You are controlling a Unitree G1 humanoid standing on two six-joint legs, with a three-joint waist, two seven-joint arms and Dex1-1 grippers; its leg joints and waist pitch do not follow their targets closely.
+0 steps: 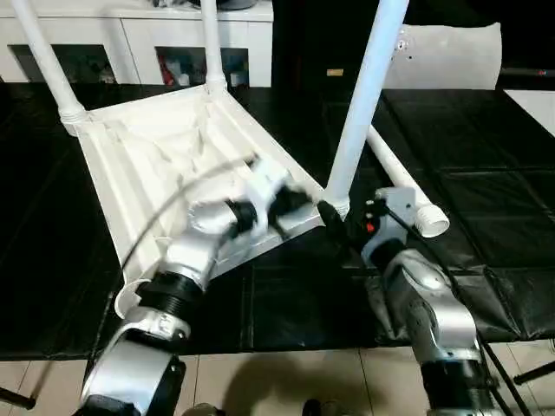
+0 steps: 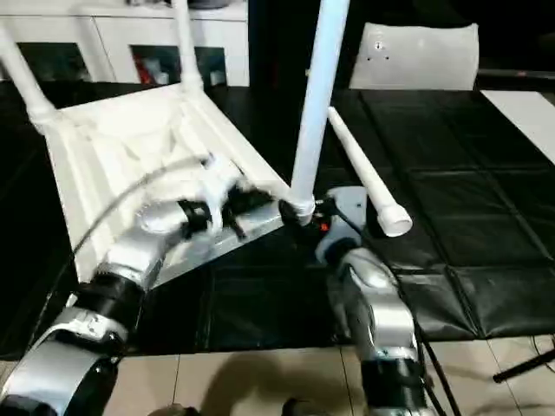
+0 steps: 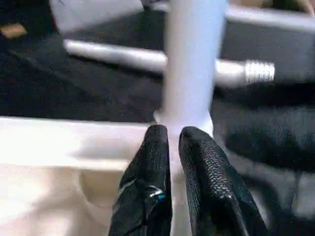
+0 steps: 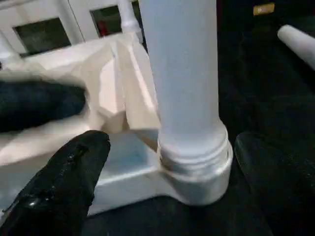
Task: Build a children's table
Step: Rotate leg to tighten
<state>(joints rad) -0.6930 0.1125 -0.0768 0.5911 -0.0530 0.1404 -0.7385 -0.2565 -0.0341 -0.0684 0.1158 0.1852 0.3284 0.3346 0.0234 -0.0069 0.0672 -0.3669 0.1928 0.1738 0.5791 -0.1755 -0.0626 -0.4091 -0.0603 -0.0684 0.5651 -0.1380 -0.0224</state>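
Right gripper (image 4: 167, 182), fingers spread, straddles the upright white plastic tube leg (image 1: 364, 104) seated in the upturned white ribbed tabletop's (image 1: 147, 147) near-right socket

White cabinet (image 1: 139, 39) behind black mats (image 1: 486, 173), flat board (image 1: 447, 54)

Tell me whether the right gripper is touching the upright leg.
Apart. In the right wrist view, the right gripper stands open, with gaps separating both fingers from the upright leg.

Silver forearms (image 1: 186, 251) with black ribbed collars, a thin black cable (image 1: 165, 212) looping along the left one; textured black fingers (image 3: 206, 182) on each claw.
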